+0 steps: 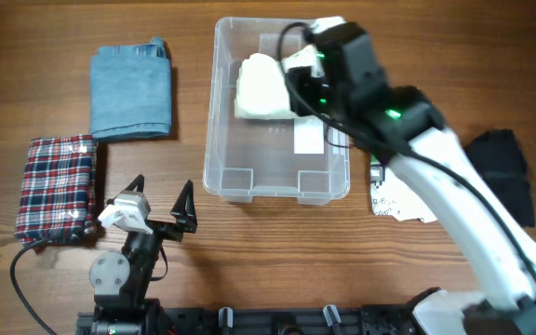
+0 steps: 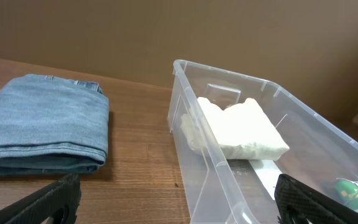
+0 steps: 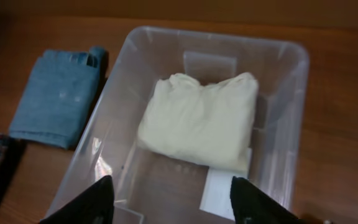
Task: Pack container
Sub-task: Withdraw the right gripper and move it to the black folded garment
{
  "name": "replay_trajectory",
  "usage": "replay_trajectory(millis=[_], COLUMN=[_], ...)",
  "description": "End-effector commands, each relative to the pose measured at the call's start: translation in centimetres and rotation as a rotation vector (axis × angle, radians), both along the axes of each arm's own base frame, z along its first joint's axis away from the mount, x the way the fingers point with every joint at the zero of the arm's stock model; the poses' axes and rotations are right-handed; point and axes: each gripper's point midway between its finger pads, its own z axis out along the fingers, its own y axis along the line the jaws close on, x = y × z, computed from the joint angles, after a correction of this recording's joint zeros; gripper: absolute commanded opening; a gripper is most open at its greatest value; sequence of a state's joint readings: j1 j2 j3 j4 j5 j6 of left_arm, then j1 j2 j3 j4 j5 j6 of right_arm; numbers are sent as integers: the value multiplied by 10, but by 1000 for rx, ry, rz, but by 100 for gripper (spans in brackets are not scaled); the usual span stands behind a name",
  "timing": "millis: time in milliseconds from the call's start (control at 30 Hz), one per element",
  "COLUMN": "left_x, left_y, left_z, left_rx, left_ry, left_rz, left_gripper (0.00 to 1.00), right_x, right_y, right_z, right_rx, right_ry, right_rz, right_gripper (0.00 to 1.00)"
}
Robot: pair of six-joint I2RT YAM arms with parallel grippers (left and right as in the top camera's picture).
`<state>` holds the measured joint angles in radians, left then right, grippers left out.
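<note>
On worktop [image 1: 277,251], clear container [image 1: 259,154] is set upper centre, within reach of both arms. R arm [image 1: 454,186] is stretched from lower right diagonally over it, wrist pitched down. In its top end a cream folded garment [image 1: 263,88] is laid flat, prob. so room is kept for denim stack [image 1: 131,93] and plaid stack [image 1: 57,191], parked at left. R tool [image 3: 176,202] is spread above the garment, nothing pinched. L tool [image 1: 163,191] is spread wide, empty, lower left.
</note>
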<state>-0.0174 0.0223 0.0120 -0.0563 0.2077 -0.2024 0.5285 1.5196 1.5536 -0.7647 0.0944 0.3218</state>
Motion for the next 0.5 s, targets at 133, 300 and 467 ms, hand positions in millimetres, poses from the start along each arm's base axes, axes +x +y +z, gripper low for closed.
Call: replay_trajectory(millis=[133,300,467], left_x=[1,1,1], left_y=[2,2,2], left_z=[-3,-3,-3], left_rx=[15,16,15], left_ry=[4,4,4], left_rz=[6,6,6], left_gripper=[100,100,100], right_x=[-24,-45,-67], right_y=[-139,-208,-254], right_z=[26,14,-14], right_rx=[-72,-42,2], right_ry=[3,106,249], right_rz=[-497,-740,-911], right_gripper=[100,100,100])
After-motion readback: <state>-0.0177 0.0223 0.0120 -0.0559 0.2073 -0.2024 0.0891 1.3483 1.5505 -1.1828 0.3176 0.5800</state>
